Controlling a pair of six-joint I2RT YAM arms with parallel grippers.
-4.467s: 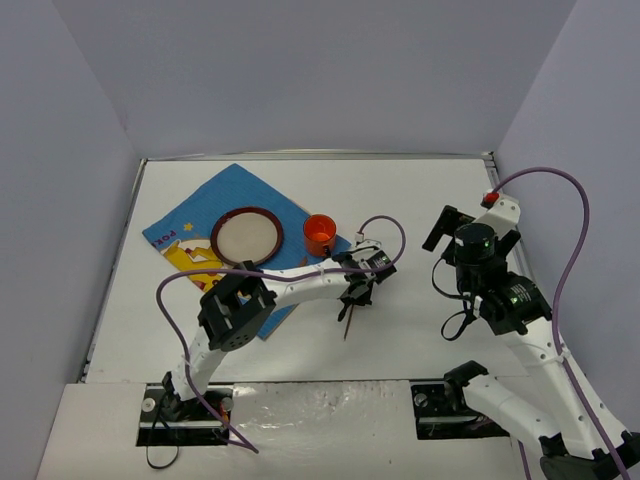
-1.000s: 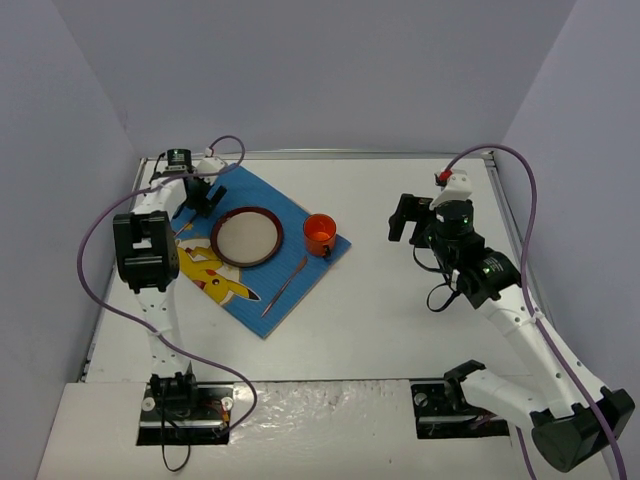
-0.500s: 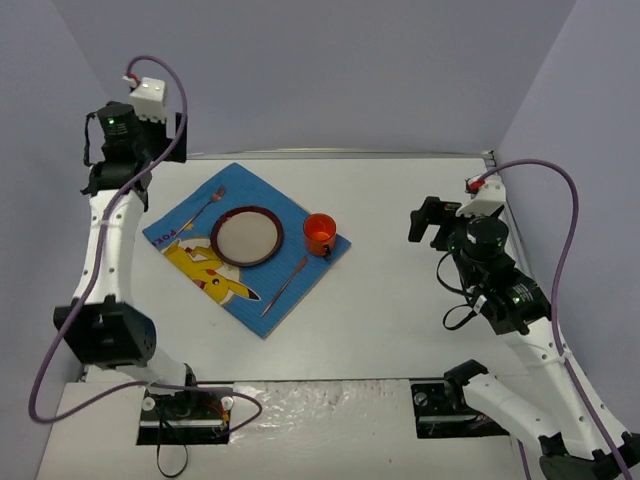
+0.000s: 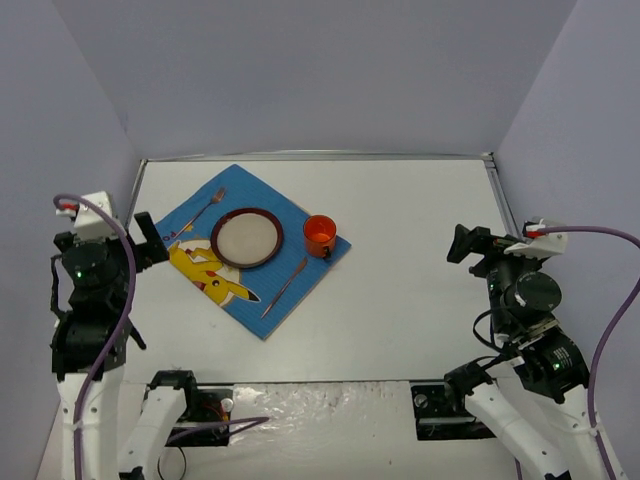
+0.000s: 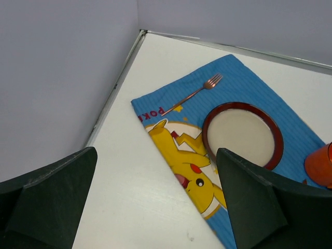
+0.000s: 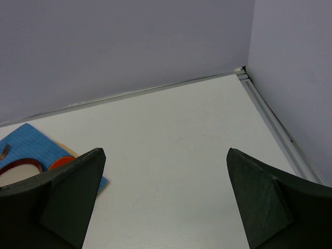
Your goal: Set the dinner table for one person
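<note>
The left gripper (image 4: 150, 243) sits at the left middle of the overhead frame, its jaws spread wide and holding nothing. The right gripper (image 4: 468, 245), at the right middle, is likewise released and holding nothing.

Between the left wrist's dark fingers (image 5: 57, 187), the dinner table (image 5: 124, 202) fills the lower frame. On it lie a blue placemat (image 5: 244, 83), a fork (image 5: 194, 92), a red-rimmed plate (image 5: 241, 134) and, cut off at the right edge, an orange cup (image 5: 321, 163).

The right wrist view shows mostly bare white tabletop, with only the mat's corner, plate rim and cup at its lower left.

Only the overhead view shows a thin utensil (image 4: 285, 287) on the mat, just right of the plate. There the table spreads from both grippers toward the top of the frame.
</note>
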